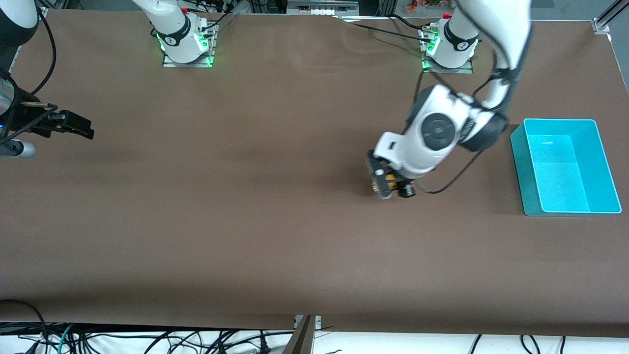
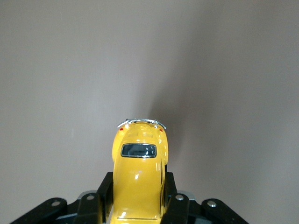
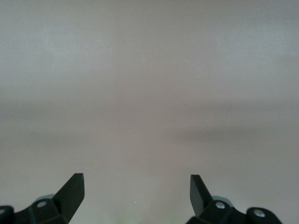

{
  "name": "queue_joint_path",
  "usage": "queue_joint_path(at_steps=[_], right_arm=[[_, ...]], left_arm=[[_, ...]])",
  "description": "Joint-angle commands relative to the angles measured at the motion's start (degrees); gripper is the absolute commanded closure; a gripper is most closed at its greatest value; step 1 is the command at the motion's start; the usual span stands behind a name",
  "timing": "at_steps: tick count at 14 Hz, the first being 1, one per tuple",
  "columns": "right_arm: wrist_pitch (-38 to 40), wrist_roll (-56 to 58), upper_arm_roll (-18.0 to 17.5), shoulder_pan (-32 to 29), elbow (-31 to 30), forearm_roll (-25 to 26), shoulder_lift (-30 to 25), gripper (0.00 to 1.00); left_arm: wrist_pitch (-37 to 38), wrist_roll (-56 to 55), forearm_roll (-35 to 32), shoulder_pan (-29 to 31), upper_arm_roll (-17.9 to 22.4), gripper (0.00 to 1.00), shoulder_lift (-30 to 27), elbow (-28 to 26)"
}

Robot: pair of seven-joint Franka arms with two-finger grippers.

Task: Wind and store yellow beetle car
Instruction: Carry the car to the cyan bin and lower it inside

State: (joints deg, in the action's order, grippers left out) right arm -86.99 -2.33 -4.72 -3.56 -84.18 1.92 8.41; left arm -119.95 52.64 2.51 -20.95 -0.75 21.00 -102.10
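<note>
The yellow beetle car [image 2: 139,172] is bright yellow with a dark window and a chrome bumper. My left gripper [image 2: 139,200] is shut on its sides, one black finger [image 2: 106,191] against each flank. In the front view the left gripper [image 1: 390,184] is well above the brown table, with a bit of the yellow car [image 1: 389,178] showing between the fingers; most of the car is hidden by the hand. My right gripper [image 3: 137,189] is open and empty, and it waits over the right arm's end of the table [image 1: 73,125].
A teal bin [image 1: 565,167] stands open and empty on the table at the left arm's end, beside the left gripper. Cables hang below the table's near edge.
</note>
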Motion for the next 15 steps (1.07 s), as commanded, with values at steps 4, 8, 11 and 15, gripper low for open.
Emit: queue_joint_path(at_steps=[4, 8, 11, 15], right_arm=[[0.50, -0.48, 0.06, 0.13, -0.28, -0.78, -0.59, 0.00], [0.50, -0.48, 0.06, 0.13, -0.28, -0.78, -0.59, 0.00], [0.50, -0.48, 0.06, 0.13, -0.28, -0.87, -0.59, 0.00], [0.50, -0.48, 0.06, 0.13, -0.28, -0.78, -0.59, 0.00]], left_arm=[[-0.64, 31.67, 0.21, 14.26, 5.11, 1.00, -16.59, -19.52], [-1.17, 49.28, -0.49, 16.54, 18.65, 1.00, -18.62, -26.03], [-2.13, 56.77, -4.95, 22.07, 19.55, 1.00, -18.01, -25.08], [-7.39, 66.43, -6.29, 29.11, 20.17, 1.00, -12.75, -23.85]])
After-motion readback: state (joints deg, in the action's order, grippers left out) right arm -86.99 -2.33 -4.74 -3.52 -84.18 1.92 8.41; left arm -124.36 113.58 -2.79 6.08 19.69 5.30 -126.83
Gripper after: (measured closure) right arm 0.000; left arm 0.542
